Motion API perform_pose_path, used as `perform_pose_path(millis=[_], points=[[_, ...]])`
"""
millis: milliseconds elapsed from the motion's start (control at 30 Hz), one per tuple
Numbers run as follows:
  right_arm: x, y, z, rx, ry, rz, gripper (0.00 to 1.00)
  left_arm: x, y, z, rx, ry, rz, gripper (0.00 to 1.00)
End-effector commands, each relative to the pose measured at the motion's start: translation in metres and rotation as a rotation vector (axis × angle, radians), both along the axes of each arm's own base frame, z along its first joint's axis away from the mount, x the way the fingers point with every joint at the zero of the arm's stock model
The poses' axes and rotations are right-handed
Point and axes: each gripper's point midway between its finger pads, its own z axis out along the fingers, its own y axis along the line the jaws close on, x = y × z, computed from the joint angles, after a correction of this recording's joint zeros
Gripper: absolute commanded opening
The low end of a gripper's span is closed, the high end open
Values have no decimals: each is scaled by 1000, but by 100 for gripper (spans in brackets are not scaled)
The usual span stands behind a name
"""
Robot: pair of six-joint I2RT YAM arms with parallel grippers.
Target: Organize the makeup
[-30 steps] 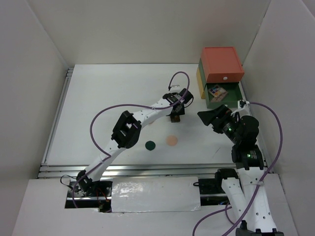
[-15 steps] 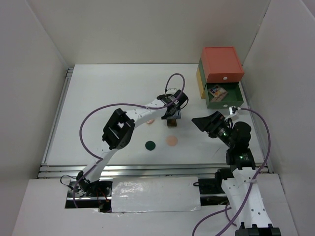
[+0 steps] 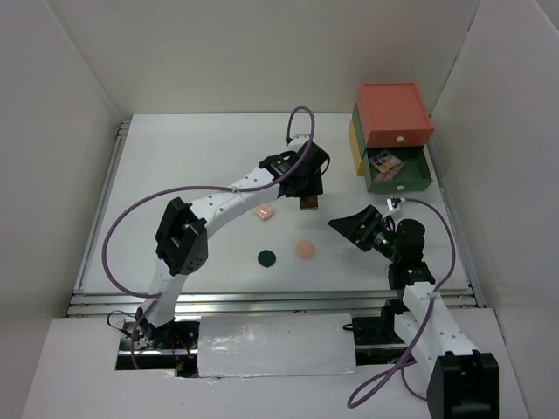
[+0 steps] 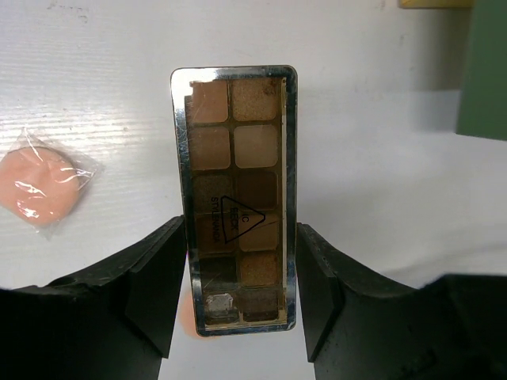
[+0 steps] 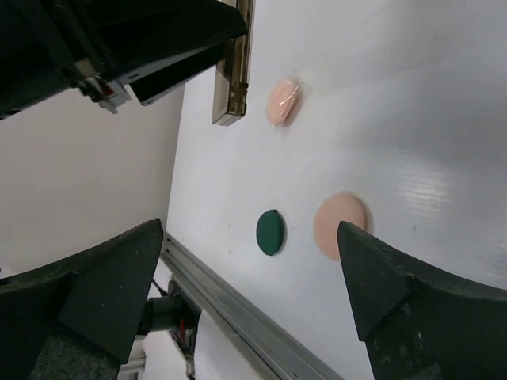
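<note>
My left gripper [image 3: 307,194] is shut on a long brownish eyeshadow palette [image 3: 307,204], held by its long edges [image 4: 235,190] above the table's middle. A pink compact in clear wrap [image 3: 264,211] [image 4: 40,186] lies just to its left. Nearer the front lie a peach compact [image 3: 304,249] [image 5: 341,223] and a dark-green compact [image 3: 267,258] [image 5: 270,232]. My right gripper [image 3: 349,225] [image 5: 249,233] hovers open to the right of them with nothing between its fingers. The held palette [image 5: 232,71] and the pink compact [image 5: 281,101] show in the right wrist view too.
The stacked drawer box [image 3: 393,113] stands at the back right. Its green drawer [image 3: 400,182] is pulled open and holds a square multicolour palette [image 3: 382,162]. The drawer's green corner [image 4: 483,71] shows in the left wrist view. White walls enclose the table; a metal rail [image 3: 262,301] runs along the front.
The left arm has swung its elbow left and carried the palette slightly farther back. The right gripper, still open, has moved left and toward the front, closer to the round compacts.
</note>
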Motion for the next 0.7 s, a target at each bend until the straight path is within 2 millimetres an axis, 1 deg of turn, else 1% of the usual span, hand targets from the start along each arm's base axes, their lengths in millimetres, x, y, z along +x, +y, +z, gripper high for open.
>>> perform_pose_path(millis=[0,33,67,100,133,233,267,333,367,400,500,567,600,633,667], points=[[6,17,38,36,-174,73,98,-14,-13,45,-75,-67,-27,0],[5,24,38,34,-177,94,97,-20,-18,49,-78,-76,-35,0],[5,28,41,33,-188,100,97,-24,-20,56,-89,-85,-40,0],[8,30,48,29,-211,93,96,-26,-22,58,-93,-85,-42,0],[7,37,48,29,-208,111,94,-31,-26,61,-97,-87,-54,0],[14,44,49,16,-208,102,86,-43,-36,70,-118,-93,-81,0],[17,44,52,15,-211,95,84,-47,-36,74,-123,-100,-84,0],[26,40,48,9,-190,40,76,-55,-39,79,-126,-104,-92,0],[27,38,45,8,-182,22,75,-57,-38,82,-124,-111,-88,0],[29,36,46,12,-186,9,74,-59,-37,82,-120,-110,-89,0],[33,31,49,24,-198,-31,64,-65,-35,85,-123,-110,-95,0],[35,31,52,31,-202,-44,60,-69,-34,86,-125,-110,-101,0],[35,31,53,36,-207,-45,56,-70,-34,85,-124,-110,-100,0],[35,31,54,42,-211,-47,55,-71,-34,85,-124,-108,-102,0],[35,31,56,50,-214,-47,51,-73,-34,86,-122,-110,-104,0]])
